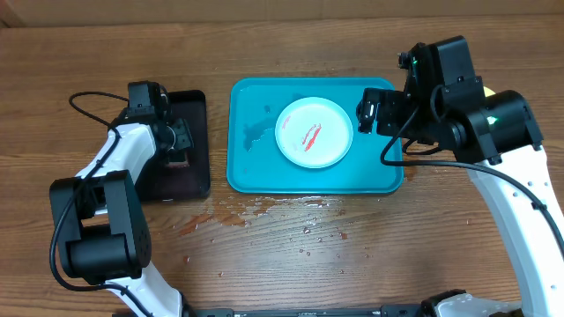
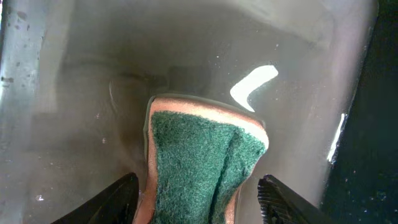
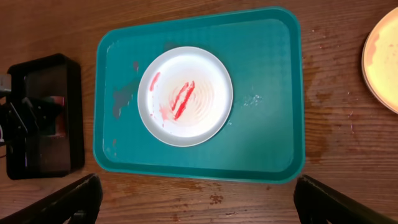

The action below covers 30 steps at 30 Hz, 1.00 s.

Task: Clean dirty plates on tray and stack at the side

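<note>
A white plate (image 1: 315, 132) with red smears lies in the middle of the turquoise tray (image 1: 251, 167); both also show in the right wrist view, the plate (image 3: 185, 95) and the tray (image 3: 273, 93). My right gripper (image 1: 374, 110) hangs open and empty above the tray's right end, its fingers (image 3: 196, 199) spread wide. A yellow-rimmed plate (image 3: 382, 56) lies on the table right of the tray, mostly hidden under the right arm in the overhead view. My left gripper (image 1: 181, 145) is open around a green-topped sponge (image 2: 199, 162) in the black tray. No mint plate is in view.
The black tray (image 1: 196, 114) stands left of the turquoise tray, with a thin film of water in it (image 2: 74, 93). Water drops and reddish stains (image 1: 264, 211) lie on the wooden table in front of the turquoise tray.
</note>
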Each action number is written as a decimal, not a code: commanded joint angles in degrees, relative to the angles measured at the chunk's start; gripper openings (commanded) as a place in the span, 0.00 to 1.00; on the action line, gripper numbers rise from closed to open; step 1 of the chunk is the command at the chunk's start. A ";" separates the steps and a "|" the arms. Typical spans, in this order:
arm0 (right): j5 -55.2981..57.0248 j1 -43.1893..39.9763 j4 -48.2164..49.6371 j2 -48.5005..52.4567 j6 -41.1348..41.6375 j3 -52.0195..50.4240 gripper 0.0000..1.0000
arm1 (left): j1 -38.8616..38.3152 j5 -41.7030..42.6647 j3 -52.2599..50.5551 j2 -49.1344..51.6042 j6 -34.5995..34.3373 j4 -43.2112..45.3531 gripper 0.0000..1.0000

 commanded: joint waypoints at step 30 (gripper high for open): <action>-0.02 -0.22 0.09 -0.72 -0.20 1.09 1.00 | 0.26 2.43 -0.24 3.19 -0.90 2.12 0.29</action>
